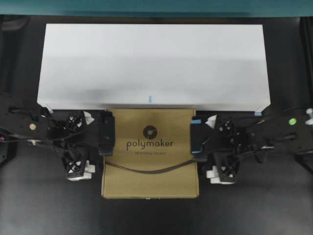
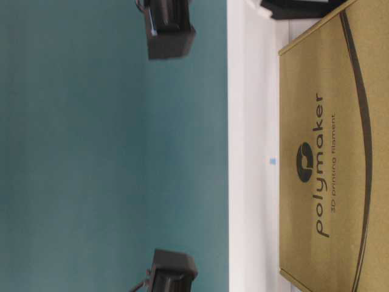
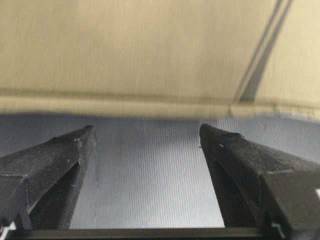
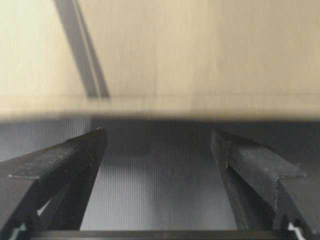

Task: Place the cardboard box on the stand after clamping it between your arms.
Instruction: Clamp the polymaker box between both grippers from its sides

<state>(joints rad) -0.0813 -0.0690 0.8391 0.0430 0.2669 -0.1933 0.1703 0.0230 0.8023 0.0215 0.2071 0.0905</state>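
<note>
The brown cardboard box (image 1: 150, 169) printed "polymaker" lies flat on the dark table, its far edge against the front of the white stand (image 1: 151, 63). My left gripper (image 1: 106, 133) is at the box's left edge and my right gripper (image 1: 197, 139) at its right edge. In the left wrist view the left gripper (image 3: 145, 130) is open, with only table between its fingers and the box (image 3: 125, 50) side just past the tips. The right gripper (image 4: 157, 131) is likewise open and empty before the box (image 4: 200, 50). I cannot tell whether the tips touch the box.
The stand's top is bare, with a small light-blue mark (image 1: 150, 99) at its front edge. From table level, the box (image 2: 328, 91) sits before the stand (image 2: 252, 91) and a teal wall (image 2: 73, 152), with two black blocks (image 2: 170, 27) in front of the wall.
</note>
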